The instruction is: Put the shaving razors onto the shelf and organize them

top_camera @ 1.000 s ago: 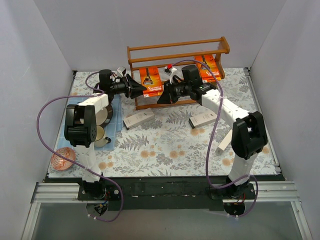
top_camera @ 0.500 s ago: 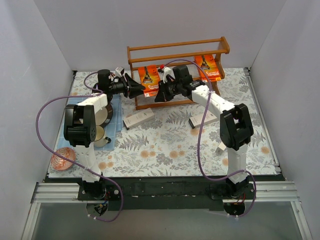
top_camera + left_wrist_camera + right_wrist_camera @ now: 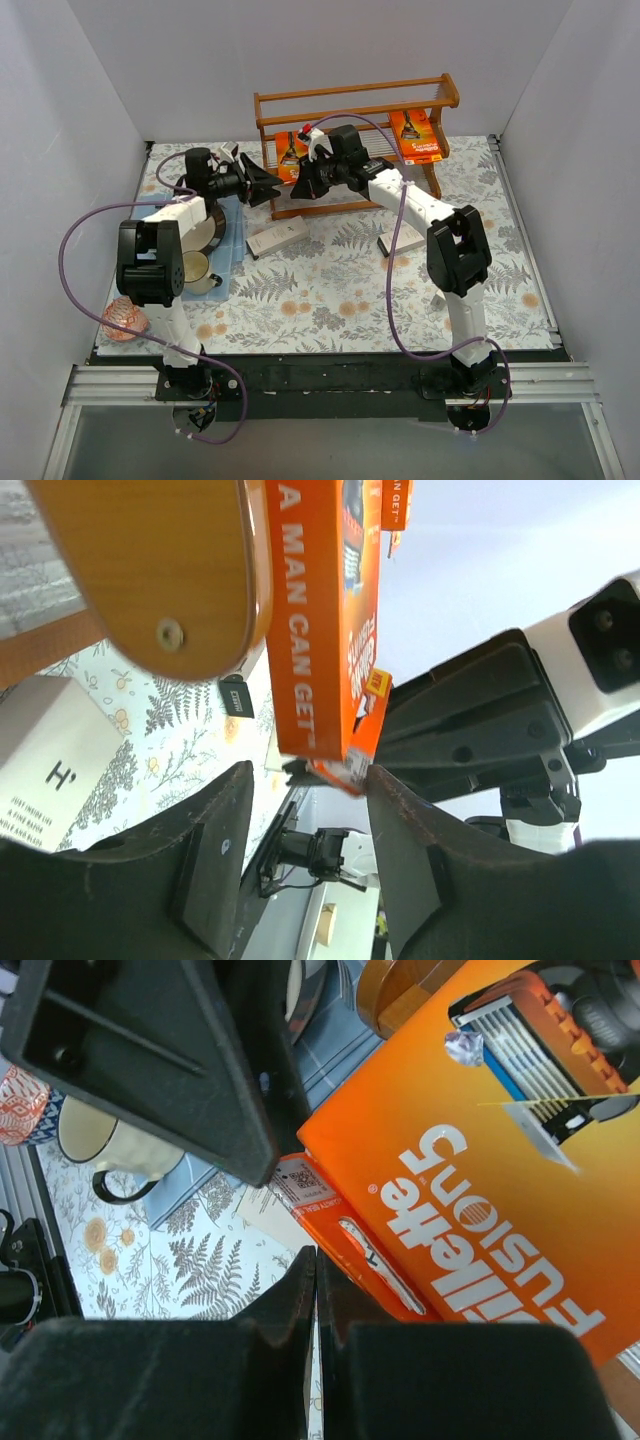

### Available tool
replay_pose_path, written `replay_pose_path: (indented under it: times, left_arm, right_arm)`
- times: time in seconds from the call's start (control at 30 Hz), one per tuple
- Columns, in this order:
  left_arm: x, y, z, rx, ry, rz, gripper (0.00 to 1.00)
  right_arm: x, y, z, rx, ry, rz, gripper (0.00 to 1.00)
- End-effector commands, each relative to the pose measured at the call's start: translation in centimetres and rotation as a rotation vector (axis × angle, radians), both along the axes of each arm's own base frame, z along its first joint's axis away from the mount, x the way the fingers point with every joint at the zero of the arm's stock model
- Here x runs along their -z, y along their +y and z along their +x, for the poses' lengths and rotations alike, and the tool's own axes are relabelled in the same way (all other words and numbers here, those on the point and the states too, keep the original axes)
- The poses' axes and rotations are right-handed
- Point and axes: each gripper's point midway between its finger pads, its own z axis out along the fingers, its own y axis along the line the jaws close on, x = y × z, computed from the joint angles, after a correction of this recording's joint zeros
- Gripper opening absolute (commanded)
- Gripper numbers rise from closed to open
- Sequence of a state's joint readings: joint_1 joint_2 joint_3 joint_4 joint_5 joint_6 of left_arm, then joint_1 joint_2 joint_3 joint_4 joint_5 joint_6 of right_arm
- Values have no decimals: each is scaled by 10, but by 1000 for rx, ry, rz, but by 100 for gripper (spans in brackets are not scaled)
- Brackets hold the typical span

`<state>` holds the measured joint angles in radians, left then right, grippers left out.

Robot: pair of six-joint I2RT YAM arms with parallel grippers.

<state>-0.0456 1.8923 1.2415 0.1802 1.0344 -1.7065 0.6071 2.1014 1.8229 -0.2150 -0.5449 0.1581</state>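
Note:
The wooden shelf (image 3: pixel 352 100) stands at the back of the table. One orange razor pack (image 3: pixel 418 135) leans on its right end. A second orange pack (image 3: pixel 289 150) stands at its left end, large in the left wrist view (image 3: pixel 320 630) and the right wrist view (image 3: pixel 480 1160). My left gripper (image 3: pixel 276 187) is open, and the pack's lower corner sits at its fingertips (image 3: pixel 405 810). My right gripper (image 3: pixel 297 190) is shut and empty, its tips (image 3: pixel 316 1256) against the pack's lower edge. White razor boxes lie on the table at the left (image 3: pixel 277 238) and the right (image 3: pixel 402 240). The third is hidden.
A cream mug (image 3: pixel 197 270) and a dish (image 3: pixel 205 228) sit on a blue mat (image 3: pixel 236 245) at the left. A red patterned bowl (image 3: pixel 122 318) lies near the front left corner. The shelf's side frame (image 3: pixel 150 570) is close to my left gripper.
My right gripper has moved left along the shelf front, and the left orange pack has slid a little left with it. My left gripper has drawn back slightly to the left.

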Motion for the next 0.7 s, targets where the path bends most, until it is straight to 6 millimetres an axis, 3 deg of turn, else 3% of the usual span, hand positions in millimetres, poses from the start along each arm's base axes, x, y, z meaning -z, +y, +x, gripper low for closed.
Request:
replay_pose_path:
  times: [0.0,0.07,0.2,0.47,0.67]
  left_arm:
    - [-24,8,-16,-7,-67,17,48]
    - [-23,8,-18,-9,-75,19,48]
    - [-26,9,-14,-34,-117,24,59]
    - [-14,5,9,-51,-107,12,59]
    - [-9,-6,18,-23,-122,-28,54]
  right_arm:
    - [-19,2,30,66,-102,17,7]
    - [-20,2,33,70,-114,16,7]
    - [-18,4,33,60,-115,17,7]
    - [-13,1,23,50,-92,9,7]
    - [-11,3,20,44,-87,8,8]
